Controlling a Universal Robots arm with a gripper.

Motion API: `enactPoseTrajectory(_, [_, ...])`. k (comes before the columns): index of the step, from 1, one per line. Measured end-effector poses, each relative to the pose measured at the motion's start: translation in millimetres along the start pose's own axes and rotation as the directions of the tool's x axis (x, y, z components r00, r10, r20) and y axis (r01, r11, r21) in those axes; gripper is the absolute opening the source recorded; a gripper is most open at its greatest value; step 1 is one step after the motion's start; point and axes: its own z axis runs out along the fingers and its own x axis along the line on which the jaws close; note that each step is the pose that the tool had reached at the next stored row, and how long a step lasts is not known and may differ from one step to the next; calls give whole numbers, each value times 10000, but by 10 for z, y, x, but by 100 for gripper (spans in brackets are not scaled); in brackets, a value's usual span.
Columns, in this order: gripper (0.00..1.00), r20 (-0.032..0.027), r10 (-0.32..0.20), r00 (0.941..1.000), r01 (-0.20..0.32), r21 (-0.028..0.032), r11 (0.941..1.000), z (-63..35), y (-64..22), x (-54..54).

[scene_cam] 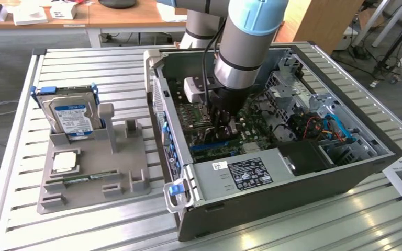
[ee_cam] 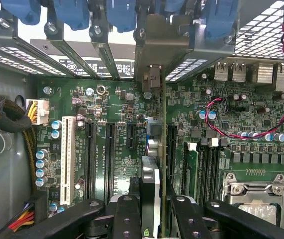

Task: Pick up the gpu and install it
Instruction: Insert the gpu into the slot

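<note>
The gpu (ee_cam: 151,180) stands on edge between my gripper's (ee_cam: 152,219) black fingers (ee_cam: 126,215), which are shut on it. Its silver end bracket (ee_cam: 154,47) reaches the rear slot openings of the open computer case (scene_cam: 278,206). The card runs in line with the black expansion slots (ee_cam: 109,159) on the green motherboard (ee_cam: 107,99). Whether it sits in a slot I cannot tell. In the exterior view my gripper (scene_cam: 222,114) is down inside the case, over the motherboard's middle, with the arm hiding most of the card.
A grey fixture (scene_cam: 92,172) at the exterior view's left holds a hard drive (scene_cam: 71,117) with a blue label, a memory stick (scene_cam: 82,179) and a white square part (scene_cam: 65,162). The power supply (scene_cam: 250,172), drive cage and cables crowd the case. Red-black wires (ee_cam: 261,127) loop nearby.
</note>
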Motion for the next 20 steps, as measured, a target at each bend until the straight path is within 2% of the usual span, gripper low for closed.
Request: enactPoseTrajectory(20, [28, -11, -2, 10000, 2, -1, 10000, -1, -1, 14])
